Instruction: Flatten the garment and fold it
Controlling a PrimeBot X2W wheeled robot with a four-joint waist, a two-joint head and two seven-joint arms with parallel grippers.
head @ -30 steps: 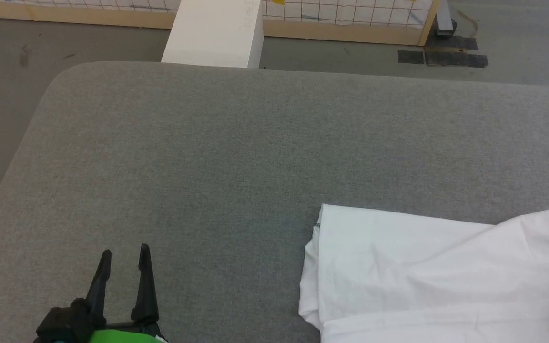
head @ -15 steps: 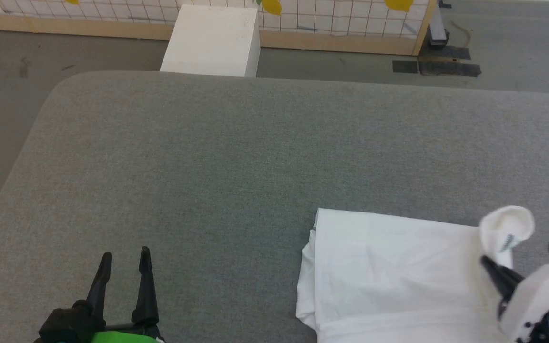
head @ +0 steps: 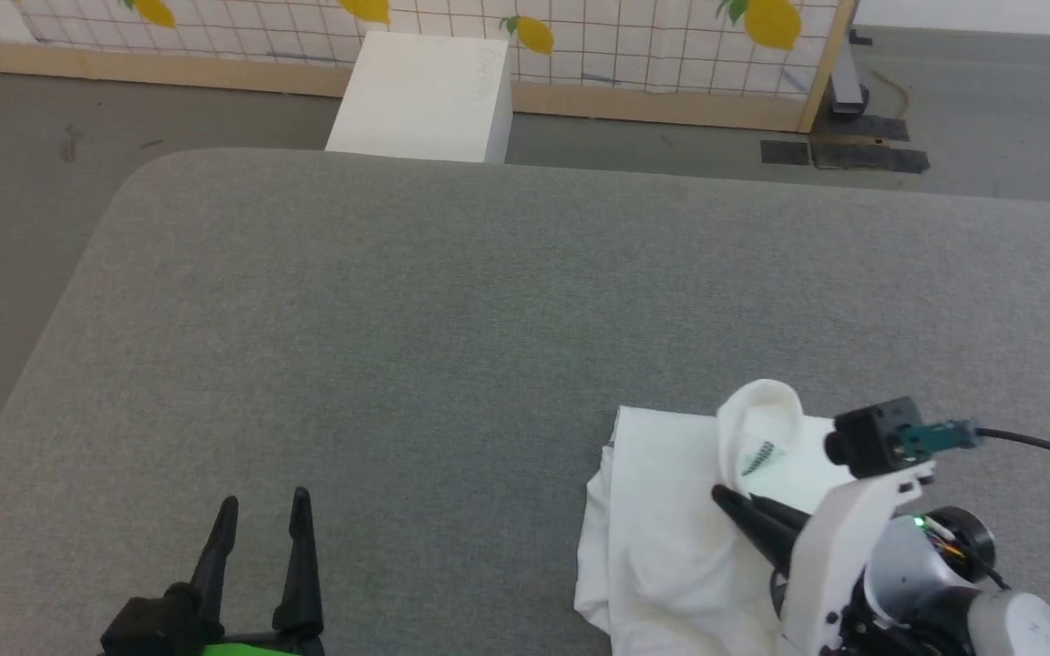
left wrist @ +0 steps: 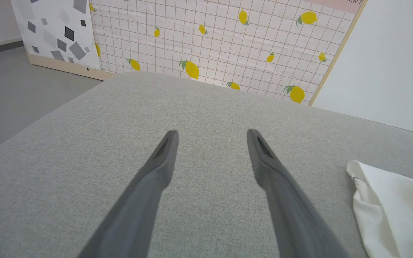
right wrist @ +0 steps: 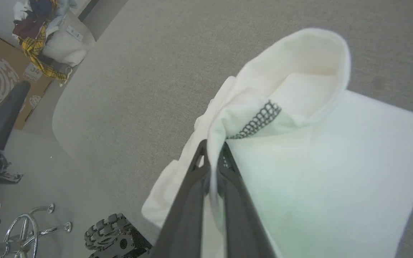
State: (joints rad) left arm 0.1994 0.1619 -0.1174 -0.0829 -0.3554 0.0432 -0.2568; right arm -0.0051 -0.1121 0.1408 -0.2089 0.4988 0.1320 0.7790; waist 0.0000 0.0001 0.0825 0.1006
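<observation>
The white garment [head: 671,519] lies folded on the grey table at the lower right of the head view. My right gripper [head: 722,497] is shut on a lifted flap of the garment [right wrist: 299,82]; the cloth curls up over the fingertips and shows a strip of grey stitching [right wrist: 258,122]. A corner of the garment [left wrist: 389,208] also lies at the right edge of the left wrist view. My left gripper [head: 265,501] is held above the table at the lower left, open, with nothing between its fingers [left wrist: 163,157], well left of the garment.
The grey padded table [head: 452,310] spreads wide to the left and far side of the garment. A rigid white box [head: 420,96] stands beyond the far edge before a lemon-print panel [head: 580,36]. Wheels and a chrome stand [right wrist: 31,222] sit on the floor.
My right arm has come into the head view from the right, carrying the garment's right part leftward over itself. The head camera has tilted up a little. The left gripper has stayed put.
</observation>
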